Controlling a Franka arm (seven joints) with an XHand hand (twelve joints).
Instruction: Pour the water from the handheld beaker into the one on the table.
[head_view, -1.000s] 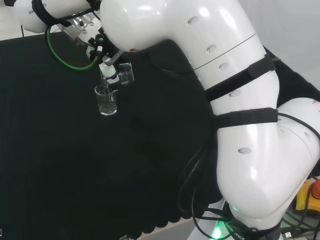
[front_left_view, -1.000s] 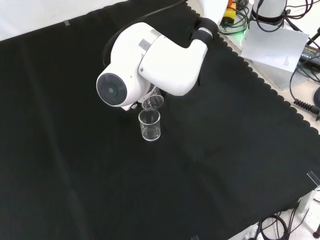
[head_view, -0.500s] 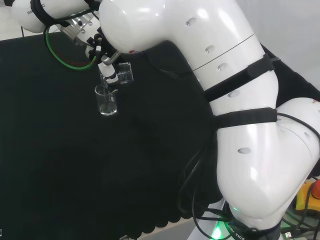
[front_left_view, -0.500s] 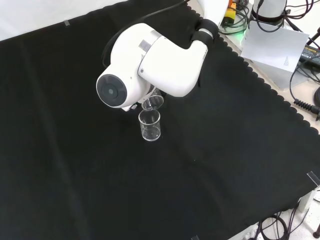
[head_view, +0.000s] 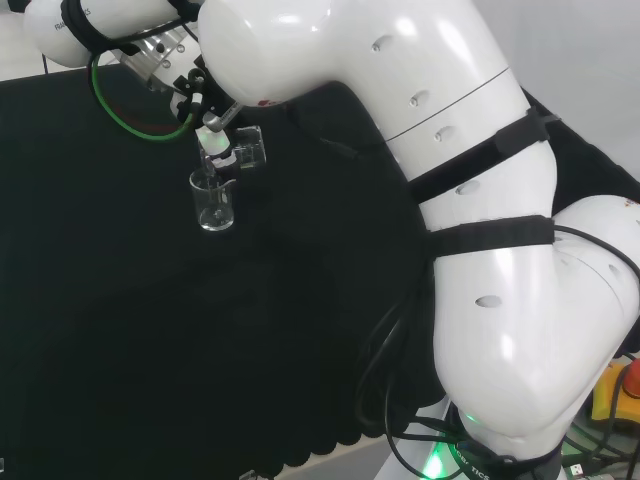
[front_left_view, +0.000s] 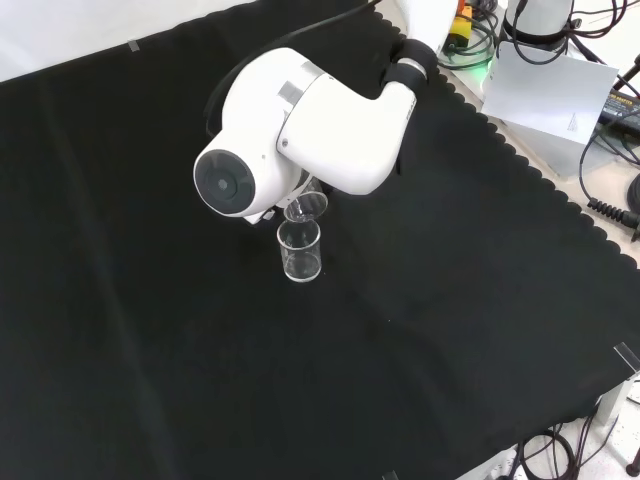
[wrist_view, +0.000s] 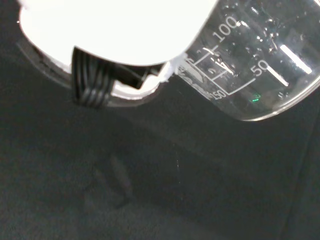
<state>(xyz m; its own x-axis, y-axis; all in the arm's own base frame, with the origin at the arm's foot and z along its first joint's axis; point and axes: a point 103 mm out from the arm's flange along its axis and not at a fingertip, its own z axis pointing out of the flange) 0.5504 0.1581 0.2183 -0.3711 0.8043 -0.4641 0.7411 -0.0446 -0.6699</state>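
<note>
Cloth (front_left_view: 150, 330), black and matte with a scalloped hem, covered most of the bench, creased faintly here and there. Near its middle in the front view stood a small clear glass beaker (front_left_view: 300, 250), upright on the cloth; the head view showed it too (head_view: 214, 203), toward the upper left. Right above its rim, a second clear glass beaker with printed measuring marks (front_left_view: 306, 207) was tipped over, its mouth angled down toward the standing one. In the head view this tilted beaker (head_view: 249, 147) sat just up and to the right of the standing one, its lip close over the lower rim. The black and white robot hand (head_view: 207, 128) was wrapped on it, a white fingertip pressed against the glass wall. From the wrist, the held beaker (wrist_view: 255, 65) loomed large, beaded with droplets inside, beside a blurred white part of the hand (wrist_view: 115, 35).

The arm's big white links (head_view: 420, 150) crowded the head view's right. Past the cloth's far corner in the front view lay a white sheet of paper (front_left_view: 550, 95) and a tangle of black cables (front_left_view: 610, 150).
</note>
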